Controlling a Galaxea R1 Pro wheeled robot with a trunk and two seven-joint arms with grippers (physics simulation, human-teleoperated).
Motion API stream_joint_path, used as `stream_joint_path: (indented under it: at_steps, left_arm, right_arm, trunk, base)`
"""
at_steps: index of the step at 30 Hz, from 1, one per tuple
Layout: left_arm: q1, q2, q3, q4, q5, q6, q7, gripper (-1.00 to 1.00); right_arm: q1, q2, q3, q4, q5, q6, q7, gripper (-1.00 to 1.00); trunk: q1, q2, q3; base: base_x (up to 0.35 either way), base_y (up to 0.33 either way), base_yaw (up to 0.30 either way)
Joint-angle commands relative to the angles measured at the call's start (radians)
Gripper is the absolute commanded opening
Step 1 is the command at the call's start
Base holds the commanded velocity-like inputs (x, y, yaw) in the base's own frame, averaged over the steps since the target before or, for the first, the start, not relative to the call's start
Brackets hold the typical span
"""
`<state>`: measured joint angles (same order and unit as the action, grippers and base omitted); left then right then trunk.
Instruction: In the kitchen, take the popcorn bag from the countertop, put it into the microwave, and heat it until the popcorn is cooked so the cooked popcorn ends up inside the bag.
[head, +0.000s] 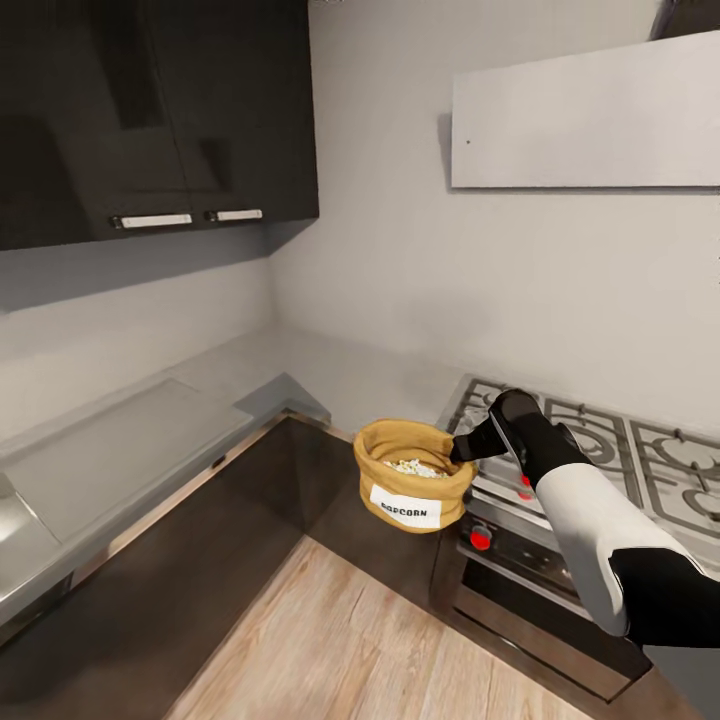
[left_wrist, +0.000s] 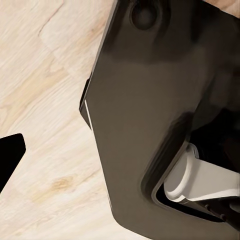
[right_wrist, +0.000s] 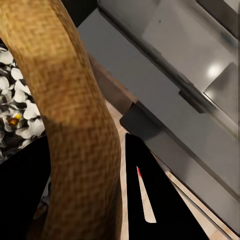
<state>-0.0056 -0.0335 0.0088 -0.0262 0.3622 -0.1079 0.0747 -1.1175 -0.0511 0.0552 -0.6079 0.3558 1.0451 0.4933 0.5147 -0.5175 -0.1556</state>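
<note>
We see the countertop (head: 120, 450) running along the left wall and the gas hob (head: 620, 455) at the right. Between them, the popcorn bag (head: 413, 476) hangs in the air, above the floor. Our right gripper (head: 468, 444) pinches only its rolled rim (right_wrist: 75, 125). That cloth could slip or the bag tilt, spilling the popcorn (head: 416, 467). Whether our left gripper is spread, we cannot tell.

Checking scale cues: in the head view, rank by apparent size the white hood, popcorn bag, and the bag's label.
1. White hood
2. Popcorn bag, though nearer the camera
3. Label
</note>
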Motion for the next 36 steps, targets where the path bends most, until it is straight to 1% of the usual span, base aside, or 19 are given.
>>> stream_joint_path:
  at_steps: [1,7,14,31,36]
  left_arm:
    - [-0.001,0.000,0.000,0.000,0.003,0.000,0.002,1.00]
    - [-0.001,0.000,-0.001,0.000,0.002,0.003,-0.008,1.00]
    - [0.000,0.000,-0.013,0.000,-0.001,0.002,-0.011,1.00]
    - [-0.001,0.000,-0.006,0.000,0.002,0.004,-0.010,1.00]
    - [-0.001,0.000,-0.004,0.000,0.003,0.002,-0.009,1.00]
  right_arm:
    - [-0.001,-0.001,0.005,-0.001,0.009,0.002,0.010,-1.00]
    - [-0.001,-0.001,0.005,-0.001,0.009,0.002,0.010,-1.00]
    - [-0.001,-0.005,0.005,-0.001,0.009,0.002,0.009,-1.00]
    - [-0.001,-0.007,0.005,-0.001,0.009,0.002,0.011,-1.00]
    - [-0.001,-0.006,0.005,-0.001,0.009,0.002,0.011,-1.00]
  trunk:
    - [0.000,-0.002,0.000]
    - [0.000,-0.002,0.009]
    - [0.000,-0.002,0.021]
    - [0.000,-0.002,0.048]
    - [0.000,-0.002,0.056]
  base:
    - [0.000,0.000,0.000]
    - [0.000,0.000,0.000]
    - [0.000,0.000,0.000]
    - [0.000,0.000,0.000]
    - [-0.088,0.000,0.000]
